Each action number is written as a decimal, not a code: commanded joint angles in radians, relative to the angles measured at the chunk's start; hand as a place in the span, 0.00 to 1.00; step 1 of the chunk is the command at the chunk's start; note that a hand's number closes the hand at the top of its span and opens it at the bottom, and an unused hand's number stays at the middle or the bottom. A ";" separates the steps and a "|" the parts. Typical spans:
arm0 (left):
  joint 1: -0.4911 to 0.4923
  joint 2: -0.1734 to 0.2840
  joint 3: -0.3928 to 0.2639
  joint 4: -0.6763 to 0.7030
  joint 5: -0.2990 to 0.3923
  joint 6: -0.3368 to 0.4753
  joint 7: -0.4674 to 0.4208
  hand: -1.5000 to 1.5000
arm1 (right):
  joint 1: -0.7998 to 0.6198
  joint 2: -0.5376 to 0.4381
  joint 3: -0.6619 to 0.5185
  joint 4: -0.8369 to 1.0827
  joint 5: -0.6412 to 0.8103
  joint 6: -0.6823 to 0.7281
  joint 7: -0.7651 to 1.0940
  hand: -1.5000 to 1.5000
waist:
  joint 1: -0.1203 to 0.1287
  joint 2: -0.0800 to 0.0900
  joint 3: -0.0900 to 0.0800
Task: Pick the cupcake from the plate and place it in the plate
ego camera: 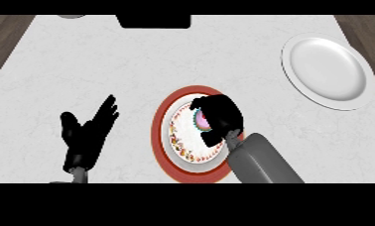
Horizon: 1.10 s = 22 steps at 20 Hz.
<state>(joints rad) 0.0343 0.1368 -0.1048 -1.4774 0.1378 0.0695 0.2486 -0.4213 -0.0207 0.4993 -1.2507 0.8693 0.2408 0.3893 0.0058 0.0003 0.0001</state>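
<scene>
Now R hand [219,116] fingers curl round cupcake [200,119] on round red-rimmed plate [162,121]; L hand [86,133] fingers spread.

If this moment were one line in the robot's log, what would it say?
right hand: curled round cupcake on red-rimmed patterned plate | left hand: open, resting | plain white plate: bare, far right

Right hand [218,116] curled over cupcake [199,119] on red-rimmed plate [162,136], white plate [326,71] apart

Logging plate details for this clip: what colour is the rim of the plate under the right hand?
Red rim, white centre with a small patterned border, in the head view.
</scene>
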 commanded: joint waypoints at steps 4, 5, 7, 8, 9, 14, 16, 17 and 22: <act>-0.036 -0.051 -0.011 0.016 -0.047 0.029 0.020 0.50 | 0.016 0.020 0.006 -0.035 0.100 0.016 -0.027 1.00 | -0.005 -0.001 0.000; 0.019 -0.004 0.039 0.014 -0.003 -0.034 -0.031 0.50 | 0.011 0.020 -0.013 0.082 0.123 -0.080 -0.114 1.00 | -0.001 0.000 0.000; -0.020 -0.057 -0.001 0.074 -0.051 0.004 -0.041 0.50 | -0.061 0.020 0.031 0.075 0.076 -0.070 -0.030 1.00 | 0.000 0.000 0.000; -0.037 0.019 0.073 0.057 0.015 -0.074 -0.023 0.50 | 0.024 -0.009 -0.014 0.017 0.129 -0.080 -0.119 1.00 | -0.005 0.000 0.000; 0.011 -0.025 0.000 0.017 -0.042 -0.017 -0.041 0.50 | -0.117 0.020 -0.116 0.148 0.096 -0.135 0.041 1.00 | 0.011 0.003 0.000; -0.013 -0.021 0.009 0.027 -0.027 -0.025 -0.034 0.50 | -0.179 0.019 -0.373 0.219 0.141 -0.301 0.471 1.00 | 0.010 0.024 -0.003; -0.017 -0.029 0.004 0.026 -0.024 -0.026 -0.027 0.50 | -0.261 0.021 -0.412 0.231 0.194 -0.409 0.577 1.00 | 0.043 0.024 -0.002; -0.036 -0.023 -0.006 0.026 -0.030 -0.037 -0.021 0.50 | -0.304 0.021 -0.420 0.237 0.233 -0.469 0.612 1.00 | 0.049 0.026 -0.002; -0.068 -0.031 -0.012 0.047 -0.036 -0.038 -0.023 0.50 | -0.454 -0.024 -0.420 0.341 0.475 -0.662 0.784 1.00 | 0.083 0.036 -0.004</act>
<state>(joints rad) -0.0099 0.1094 -0.1094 -1.4380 0.1064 0.0362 0.2249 -0.7774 -0.0302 0.1057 -0.9803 1.2042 -0.2701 1.0061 0.0659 0.0285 -0.0028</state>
